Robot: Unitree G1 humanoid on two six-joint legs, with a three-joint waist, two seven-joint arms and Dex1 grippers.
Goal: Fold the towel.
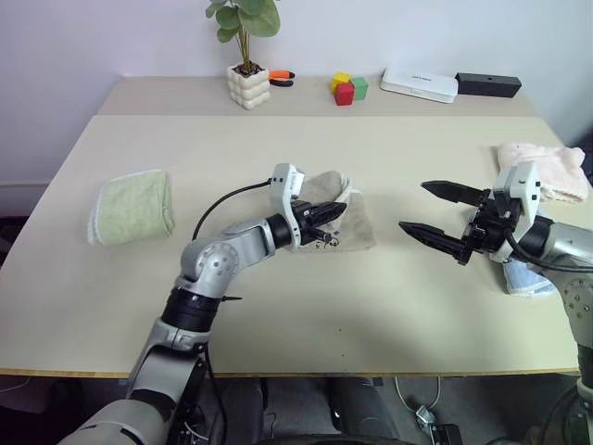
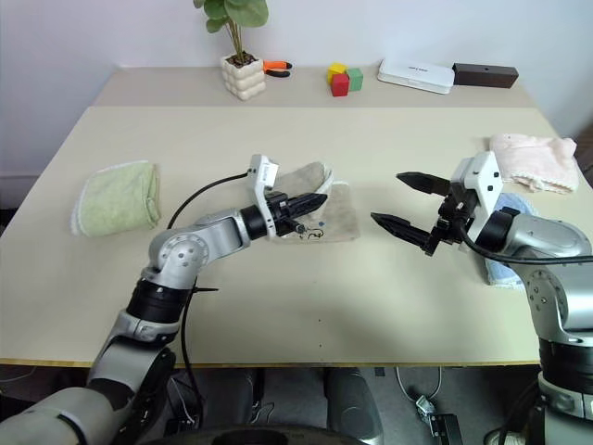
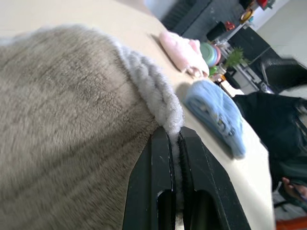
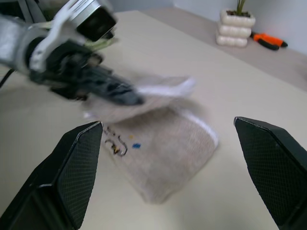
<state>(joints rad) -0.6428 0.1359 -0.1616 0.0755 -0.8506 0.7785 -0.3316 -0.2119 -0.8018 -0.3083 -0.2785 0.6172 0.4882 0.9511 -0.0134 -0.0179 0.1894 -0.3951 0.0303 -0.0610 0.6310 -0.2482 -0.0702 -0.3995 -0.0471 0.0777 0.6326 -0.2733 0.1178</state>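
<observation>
Towel (image 1: 347, 222) lies mid-tabletop (image 1: 278, 306), its white-corded edge pinched in L hand (image 1: 326, 215) & lifted over the rest. R hand (image 1: 445, 218) hovers nearby w/ fingers spread wide, holding nothing.

A fluffy beige-tan terry cloth towel (image 3: 62, 143) with thick white corded edging is pinched between the matt black fingers of the left gripper (image 3: 175, 143), above a smooth, matt cream tabletop (image 1: 306, 306).
</observation>
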